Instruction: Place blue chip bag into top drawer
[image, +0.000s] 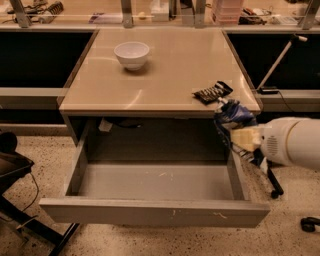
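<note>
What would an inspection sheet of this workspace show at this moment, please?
Surface: tan table, glossy top.
Job's things: blue chip bag held off the table's right front corner, above the drawer's right wall; top drawer pulled open, nothing seen inside.
Clutter: white bowl back left; black packet near the right front corner.
Grippers: gripper at the right, fingers shut on the bag.
Cables: dark cable under the tabletop; thin cable on the floor, left.
Surroundings: speckled floor; cluttered counter behind.

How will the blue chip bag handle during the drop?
Probably floppy: the blue chip bag looks crumpled in the gripper, by the right wall of the open drawer. Likely light, since one pinch holds it up. The shiny foil may slip.
</note>
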